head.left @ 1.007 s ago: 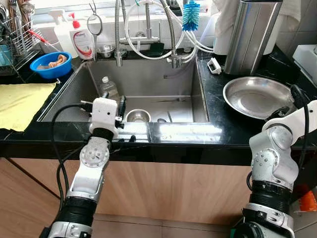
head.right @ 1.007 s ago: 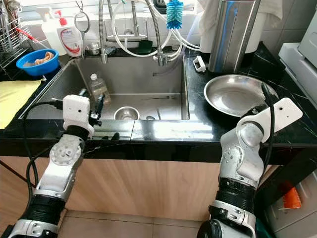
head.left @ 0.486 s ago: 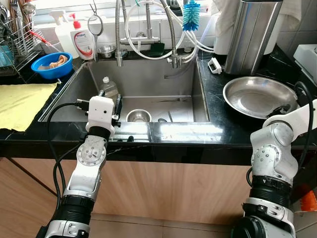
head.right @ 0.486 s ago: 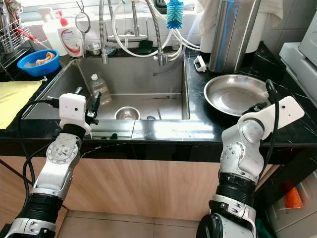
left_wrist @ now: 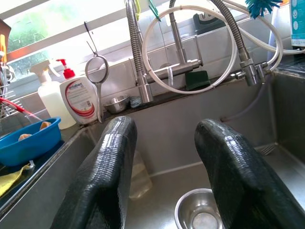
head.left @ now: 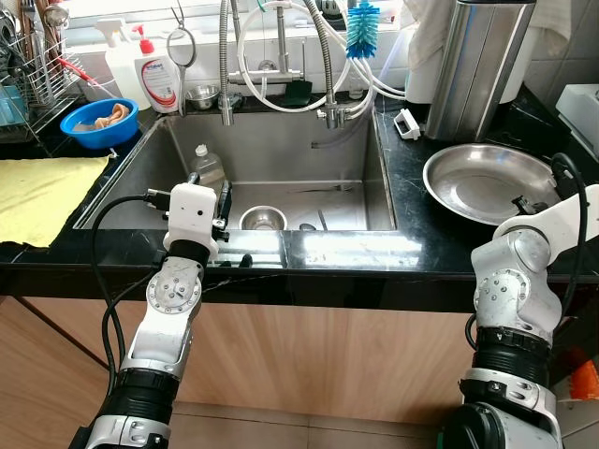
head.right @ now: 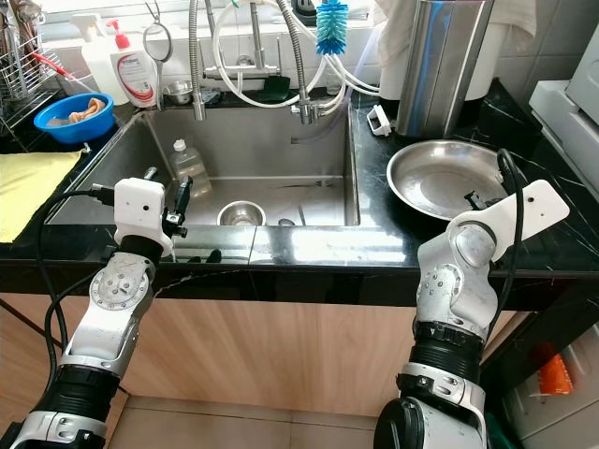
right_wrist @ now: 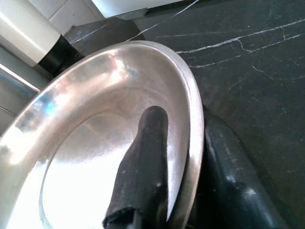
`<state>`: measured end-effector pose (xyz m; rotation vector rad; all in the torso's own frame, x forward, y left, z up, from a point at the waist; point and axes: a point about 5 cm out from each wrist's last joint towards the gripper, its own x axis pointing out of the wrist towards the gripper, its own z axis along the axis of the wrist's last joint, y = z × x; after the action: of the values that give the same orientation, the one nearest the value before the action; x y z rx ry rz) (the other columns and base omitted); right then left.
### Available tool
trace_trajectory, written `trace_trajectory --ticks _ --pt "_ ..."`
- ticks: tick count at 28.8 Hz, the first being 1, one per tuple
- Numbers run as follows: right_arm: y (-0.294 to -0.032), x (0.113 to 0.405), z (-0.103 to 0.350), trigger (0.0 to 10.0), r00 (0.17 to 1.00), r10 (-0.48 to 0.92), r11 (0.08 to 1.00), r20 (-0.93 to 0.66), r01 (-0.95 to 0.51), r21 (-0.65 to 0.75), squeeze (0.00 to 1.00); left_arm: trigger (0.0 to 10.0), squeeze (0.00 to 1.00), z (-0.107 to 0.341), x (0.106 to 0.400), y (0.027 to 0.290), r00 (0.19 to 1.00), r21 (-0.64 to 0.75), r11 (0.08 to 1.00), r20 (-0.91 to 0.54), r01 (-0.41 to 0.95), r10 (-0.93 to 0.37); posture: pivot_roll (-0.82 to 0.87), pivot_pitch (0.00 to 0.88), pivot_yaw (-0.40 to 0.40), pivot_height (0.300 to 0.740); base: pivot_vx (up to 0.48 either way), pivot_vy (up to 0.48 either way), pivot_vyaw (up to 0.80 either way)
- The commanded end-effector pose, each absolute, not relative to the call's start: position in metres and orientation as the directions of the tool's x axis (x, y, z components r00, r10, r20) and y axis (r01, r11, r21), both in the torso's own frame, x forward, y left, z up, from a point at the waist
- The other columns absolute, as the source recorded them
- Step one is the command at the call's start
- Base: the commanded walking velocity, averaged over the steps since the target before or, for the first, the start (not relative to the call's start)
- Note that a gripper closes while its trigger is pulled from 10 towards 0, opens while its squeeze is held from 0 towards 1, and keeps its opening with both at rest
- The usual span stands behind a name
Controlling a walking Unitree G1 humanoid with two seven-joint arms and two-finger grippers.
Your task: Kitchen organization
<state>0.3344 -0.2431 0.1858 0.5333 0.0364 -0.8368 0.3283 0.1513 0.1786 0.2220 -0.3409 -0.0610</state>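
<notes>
Right gripper was open around the near rim of the steel pan, one finger inside the bowl, one outside under the rim. Pan sat on the black marble counter right of the sink, just in front of the tall steel canister. Left gripper hung over the sink's front edge, fingers spread apart, holding nothing; small steel bowl and plastic bottle lay in the basin below.
</notes>
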Motion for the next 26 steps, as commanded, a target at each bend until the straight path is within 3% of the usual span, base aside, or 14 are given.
trace_trajectory --ticks 1,5,9,13,14,15,19,26 --pt "-0.237 0.338 0.184 0.0 0.689 -0.678 0.558 -0.256 0.709 0.432 0.0 10.0 0.0 0.18 0.329 0.153 0.941 0.228 0.974 0.326 0.01 -0.086 -0.19 0.0 0.075 0.74 0.0 0.0 0.0" --pt "-0.232 0.34 0.187 0.0 0.714 -0.66 0.571 -0.234 0.679 0.462 0.0 10.0 0.0 0.18 0.33 0.154 0.941 0.226 0.974 0.327 0.006 -0.082 -0.19 0.0 0.075 0.74 0.0 0.0 0.0" --pt "-0.206 0.351 0.199 0.0 0.847 -0.514 0.695 -0.135 0.504 0.513 0.0 10.0 0.0 0.182 0.331 0.154 0.941 0.221 0.975 0.332 -0.004 -0.071 -0.19 0.0 0.072 0.74 0.0 0.0 0.0" --pt "-0.184 0.359 0.206 0.0 0.919 -0.388 0.787 -0.074 0.372 0.493 0.0 10.0 0.0 0.182 0.33 0.153 0.939 0.214 0.977 0.338 -0.005 -0.069 -0.18 0.0 0.07 0.74 0.0 0.0 0.0" --pt "-0.178 0.361 0.207 3.7 0.928 -0.368 0.808 -0.06 0.35 0.474 0.0 10.0 0.0 0.182 0.329 0.152 0.939 0.213 0.977 0.338 -0.004 -0.07 -0.18 0.0 0.07 0.74 0.0 0.0 0.0" --pt "-0.174 0.363 0.208 10.0 0.94 -0.338 0.825 -0.048 0.32 0.465 0.0 10.0 0.0 0.182 0.329 0.152 0.939 0.212 0.977 0.338 -0.004 -0.07 -0.18 0.0 0.068 0.74 0.0 0.0 0.0" --pt "-0.151 0.375 0.201 10.0 0.987 -0.155 0.92 -0.047 0.161 0.357 0.0 10.0 0.0 0.182 0.33 0.151 0.937 0.201 0.98 0.342 -0.002 -0.068 -0.18 0.0 0.07 0.74 0.0 0.0 0.0" --pt "-0.13 0.392 0.2 10.0 1.0 0.015 0.978 -0.024 -0.01 0.209 0.0 10.0 0.0 0.182 0.329 0.148 0.937 0.193 0.981 0.343 0.004 -0.071 -0.18 0.0 0.066 0.74 0.0 0.0 0.0"
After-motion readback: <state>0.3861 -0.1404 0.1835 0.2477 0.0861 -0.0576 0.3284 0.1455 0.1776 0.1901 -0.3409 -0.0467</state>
